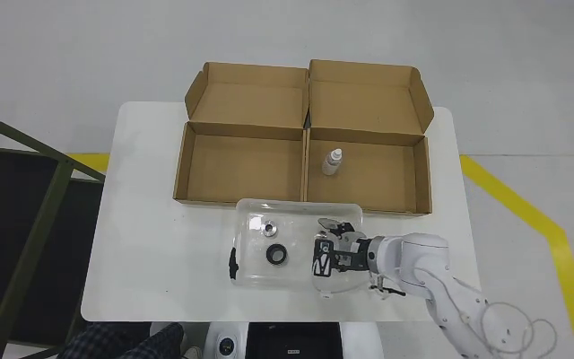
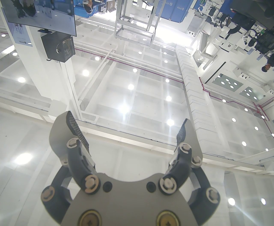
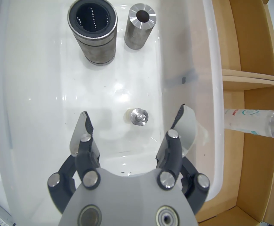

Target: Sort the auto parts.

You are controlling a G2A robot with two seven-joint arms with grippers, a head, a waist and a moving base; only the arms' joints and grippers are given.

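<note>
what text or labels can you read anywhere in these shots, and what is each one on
bottle: teal print on its label, too blurred to read
blue banners in the hall: white lettering, too small to read
wall screen: print too small to read
linear bearing and metal sleeve: no markings seen

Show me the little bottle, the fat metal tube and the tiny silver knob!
little bottle (image 1: 331,163): top view, on its body.
fat metal tube (image 3: 96,47): right wrist view, on its side wall.
tiny silver knob (image 3: 139,116): right wrist view, on its shiny top.
</note>
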